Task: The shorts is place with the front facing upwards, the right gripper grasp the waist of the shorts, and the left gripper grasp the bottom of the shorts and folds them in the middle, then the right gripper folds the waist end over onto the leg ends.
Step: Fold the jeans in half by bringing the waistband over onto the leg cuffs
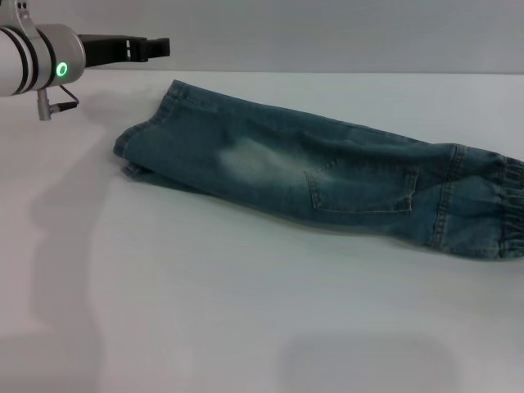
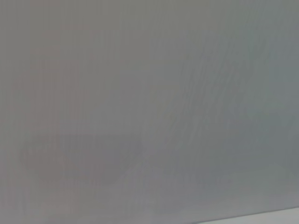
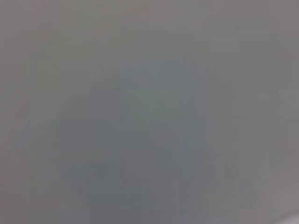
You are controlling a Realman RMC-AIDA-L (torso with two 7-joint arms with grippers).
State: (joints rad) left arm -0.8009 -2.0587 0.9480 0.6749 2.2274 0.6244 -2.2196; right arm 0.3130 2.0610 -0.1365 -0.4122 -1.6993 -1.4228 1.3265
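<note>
The blue-green denim shorts (image 1: 327, 176) lie flat on the white table (image 1: 246, 311), doubled lengthwise so that one leg rests on the other. A pale faded patch and a stitched pocket face up. The gathered elastic waist (image 1: 512, 205) is at the right edge of the head view. The hemmed leg ends (image 1: 135, 139) point left. My left gripper (image 1: 164, 47) hangs above the table's far left corner, apart from the shorts and holding nothing. The right gripper is out of view. Both wrist views show only plain grey.
The white table stretches bare in front of the shorts and to their left. Its far edge (image 1: 327, 72) runs just behind the shorts. Faint shadows fall on the table at the left and near the front.
</note>
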